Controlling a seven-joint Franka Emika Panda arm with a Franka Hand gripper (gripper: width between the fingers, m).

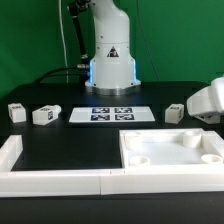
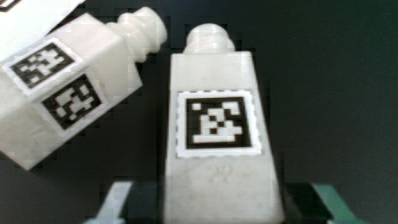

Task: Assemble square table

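The square tabletop point(image 1: 170, 150) lies at the front of the exterior view's right, rim up, with corner sockets. Two tagged legs point(image 1: 15, 112) point(image 1: 44, 115) lie at the far left. A third leg point(image 1: 173, 113) lies just left of my gripper point(image 1: 204, 110), which is low over the table at the right edge. In the wrist view my gripper point(image 2: 222, 206) is closed on a lying tagged leg point(image 2: 217, 110). Another tagged leg point(image 2: 68, 88) lies close beside it.
The marker board point(image 1: 110, 114) lies in front of the robot base point(image 1: 110, 60). Long white border rails point(image 1: 60, 181) run along the front and up the left side point(image 1: 10, 152).
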